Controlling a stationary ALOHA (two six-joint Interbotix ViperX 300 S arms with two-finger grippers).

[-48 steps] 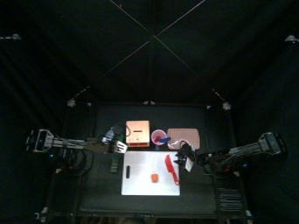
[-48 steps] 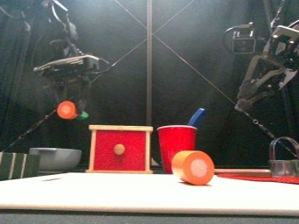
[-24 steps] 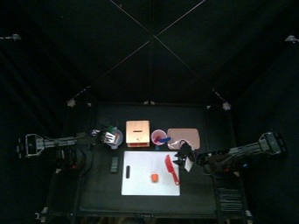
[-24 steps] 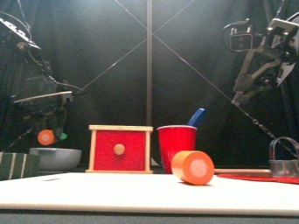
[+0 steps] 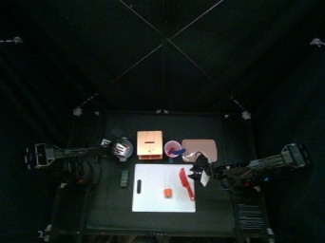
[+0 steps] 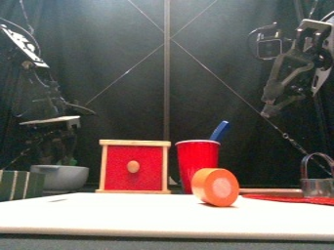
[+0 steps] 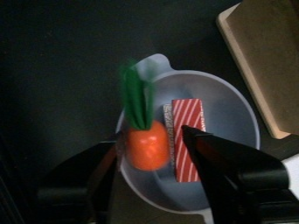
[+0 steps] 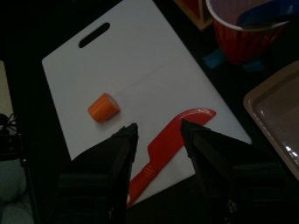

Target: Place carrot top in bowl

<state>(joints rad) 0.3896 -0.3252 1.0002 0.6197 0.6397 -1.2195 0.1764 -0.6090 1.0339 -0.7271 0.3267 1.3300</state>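
The carrot top [image 7: 146, 144], orange with green leaves, lies in the blue-grey bowl [image 7: 222, 96] beside a red-and-white striped piece [image 7: 187, 140]. My left gripper [image 7: 152, 140] hangs just over the bowl, its jaws open on either side of the carrot top. In the top view the bowl [image 5: 124, 149] is at the table's left, under the left gripper [image 5: 117, 147]. In the front view the bowl [image 6: 62, 176] hides all but the leaves of the carrot top. My right gripper [image 8: 160, 131] is open and empty above the red knife [image 8: 176, 153].
A white cutting board [image 5: 165, 199] holds an orange carrot piece [image 5: 169, 194] and the knife [image 5: 185, 180]. Behind it stand a red-fronted wooden box [image 6: 135, 166], a red cup [image 6: 198, 164] and a pinkish-brown dish [image 5: 200, 148].
My left gripper came down with the carrot top, out to the left over the bowl. The carrot top is now in the bowl and the jaws stand open. The right arm barely moved.
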